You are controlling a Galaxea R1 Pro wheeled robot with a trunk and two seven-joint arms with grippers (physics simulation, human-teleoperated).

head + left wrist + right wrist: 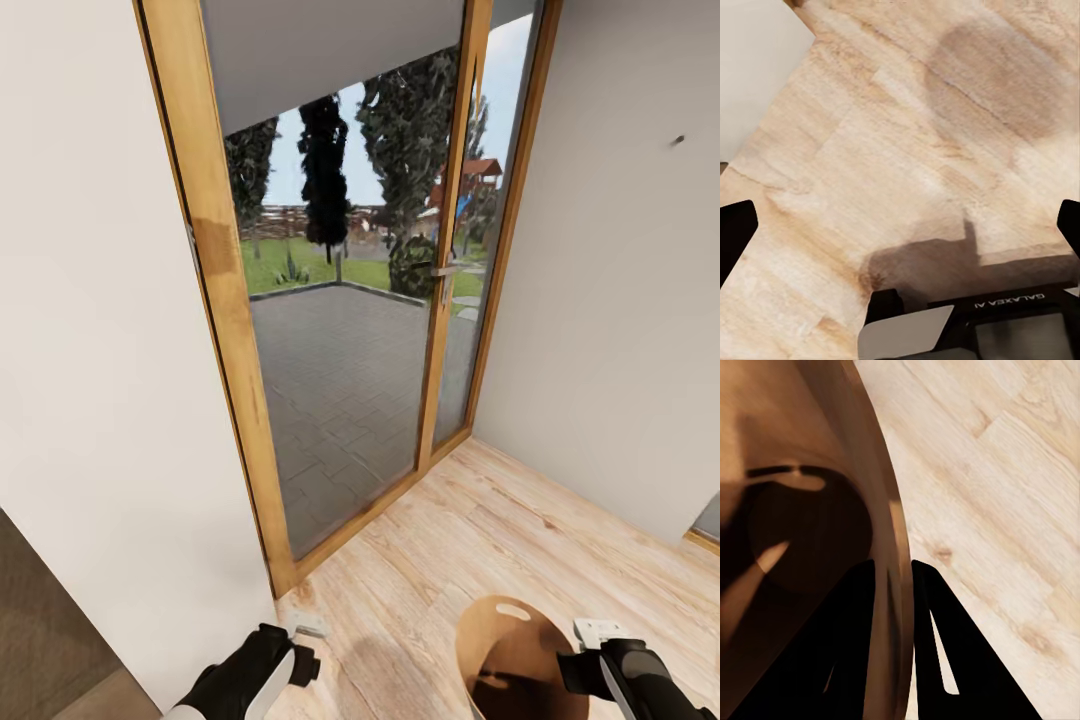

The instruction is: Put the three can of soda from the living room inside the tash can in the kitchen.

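Right wrist view is showing our right gripper (pixel 894 607) pinching the rim of the tash can (pixel 802 510), one finger inside and one outside the wall; we are seeing no cans in its brown interior. Our left gripper (pixel 900 225) is hanging spread over bare wooden floor (pixel 870 135), holding nothing. Farther off, in the head view, we are facing a glazed patio door (pixel 340 330) with a paved terrace and trees beyond. We judge we are carrying the bin in transit; next we need to turn from this corner toward the sodas.
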